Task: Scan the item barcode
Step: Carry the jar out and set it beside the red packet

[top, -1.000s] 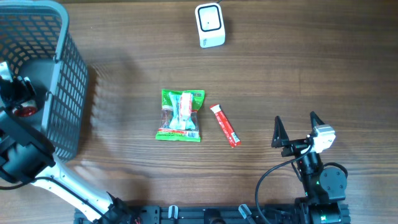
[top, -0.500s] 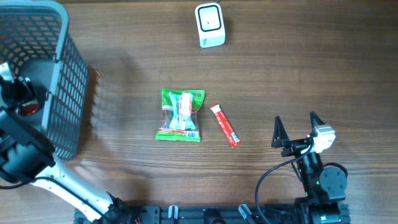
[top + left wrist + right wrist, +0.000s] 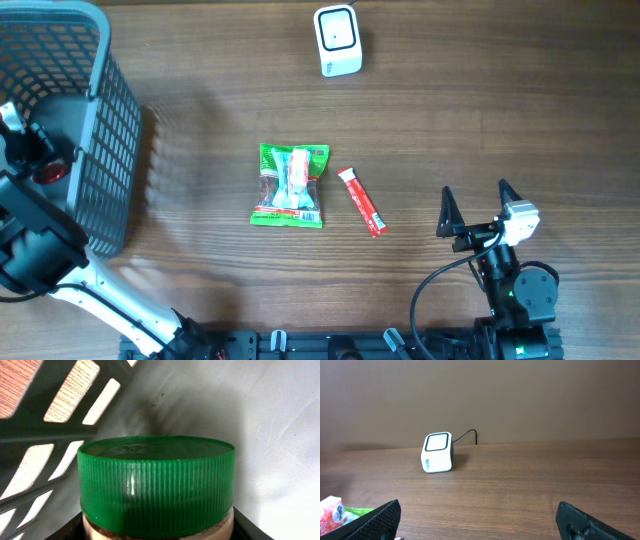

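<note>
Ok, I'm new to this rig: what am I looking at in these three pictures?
Two robot arms, each ending in a two-finger gripper. The top-down picture shows the table: a basket at left, a scanner at the far edge, a green bag and a red stick in the middle. The other two come from cameras on the wrists. The left gripper is down in the basket, a green-lidded jar between its fingers; it grips the jar. The right gripper stands open and empty, facing the scanner.

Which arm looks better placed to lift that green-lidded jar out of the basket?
Left. The left claw is inside the basket with the jar's green lid between its fingers; the right claw sits open, far away.
</note>
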Robot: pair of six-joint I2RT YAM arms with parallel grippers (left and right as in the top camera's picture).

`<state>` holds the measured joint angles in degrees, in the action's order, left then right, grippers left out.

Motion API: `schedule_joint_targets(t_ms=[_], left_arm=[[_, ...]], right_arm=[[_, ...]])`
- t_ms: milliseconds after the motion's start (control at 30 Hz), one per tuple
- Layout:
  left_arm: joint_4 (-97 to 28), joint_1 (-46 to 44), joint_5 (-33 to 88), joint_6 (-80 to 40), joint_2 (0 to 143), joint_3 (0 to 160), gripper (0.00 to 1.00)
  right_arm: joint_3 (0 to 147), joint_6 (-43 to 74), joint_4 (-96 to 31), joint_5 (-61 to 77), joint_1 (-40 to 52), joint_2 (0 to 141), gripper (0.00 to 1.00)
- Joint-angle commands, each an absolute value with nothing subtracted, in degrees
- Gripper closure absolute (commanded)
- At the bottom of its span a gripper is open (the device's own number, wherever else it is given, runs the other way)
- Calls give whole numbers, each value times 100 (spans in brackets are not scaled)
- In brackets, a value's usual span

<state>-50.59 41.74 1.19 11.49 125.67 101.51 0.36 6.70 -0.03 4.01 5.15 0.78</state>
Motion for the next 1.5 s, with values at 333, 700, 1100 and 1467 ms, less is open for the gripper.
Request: schedule_joint_targets(t_ms=[333, 700, 1100, 1467], left_arm=[[-5033, 3916, 237, 351, 10978, 10025, 45], [-5153, 2714, 521, -80, 8110, 10025, 46], [-6853, -176, 508, -1007, 7467, 10003, 46], [-6781, -2456, 508, -2161, 8637, 9657, 50]], right_arm=[[30, 757, 10, 390, 484, 43, 0], [30, 760, 10, 390, 484, 43, 0], [30, 762, 10, 390, 484, 43, 0], [30, 757, 10, 390, 484, 43, 0]])
